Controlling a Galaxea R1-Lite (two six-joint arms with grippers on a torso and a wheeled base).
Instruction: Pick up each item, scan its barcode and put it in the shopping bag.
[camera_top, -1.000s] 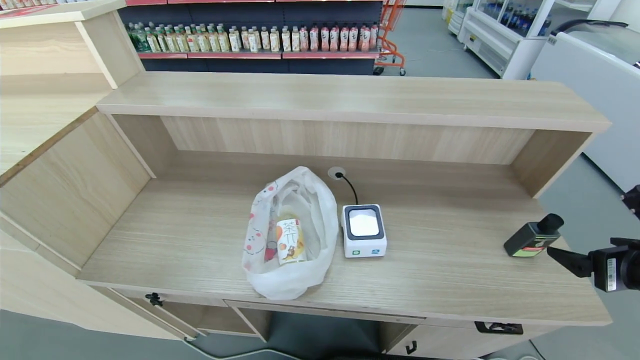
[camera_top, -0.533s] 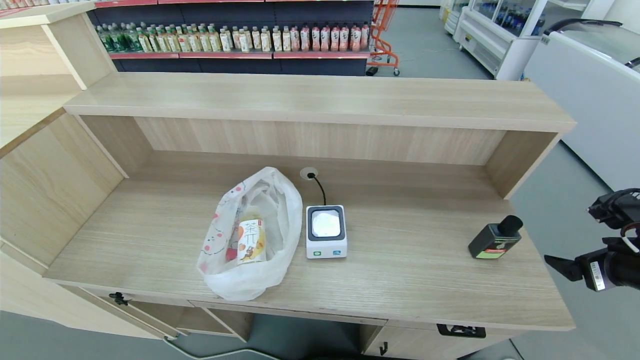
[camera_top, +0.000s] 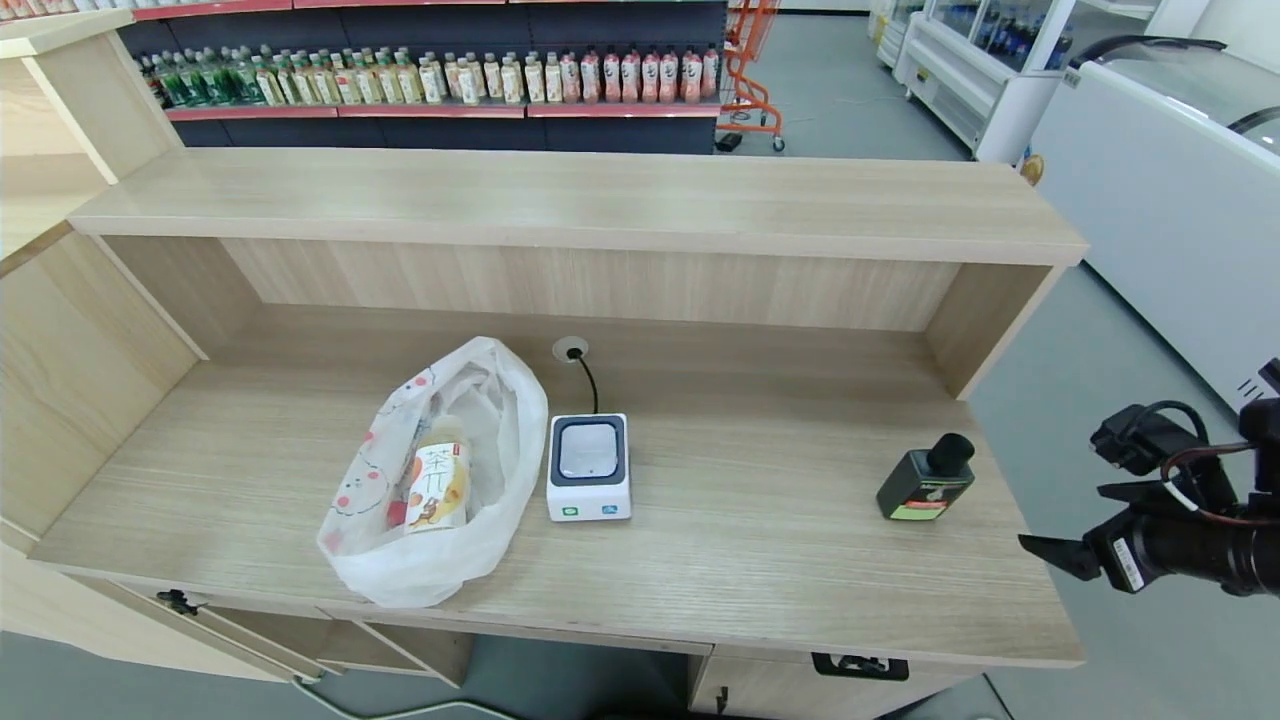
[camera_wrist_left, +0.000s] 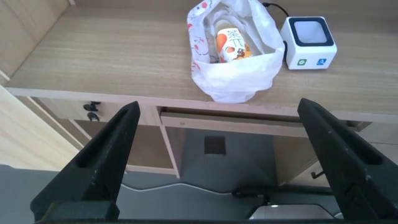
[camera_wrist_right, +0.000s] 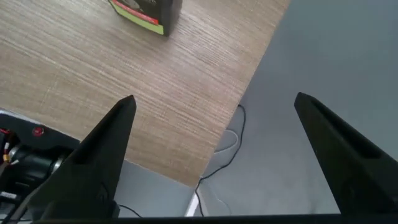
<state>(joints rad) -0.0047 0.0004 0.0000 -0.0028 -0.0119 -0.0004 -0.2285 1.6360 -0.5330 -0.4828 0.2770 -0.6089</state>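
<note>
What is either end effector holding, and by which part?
Nothing. Left end effector and right end effector are open and empty; the dark bottle stands on the counter.

a light wooden table (camera_top: 750, 560) has a raised ledge (camera_top: 600, 200) along its far side. beyond the table stand a shelf of drink bottles (camera_top: 450, 80), an orange cart (camera_top: 750, 70) and white freezers (camera_top: 1150, 190).

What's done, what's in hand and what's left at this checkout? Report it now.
Done: one tea drink lies in the shopping bag. In hand: nothing; the left gripper and right gripper both have open, empty fingers, the right one off the right end of the counter. Left: the dark bottle standing on the counter must be picked up, scanned at the scanner and bagged.
</note>
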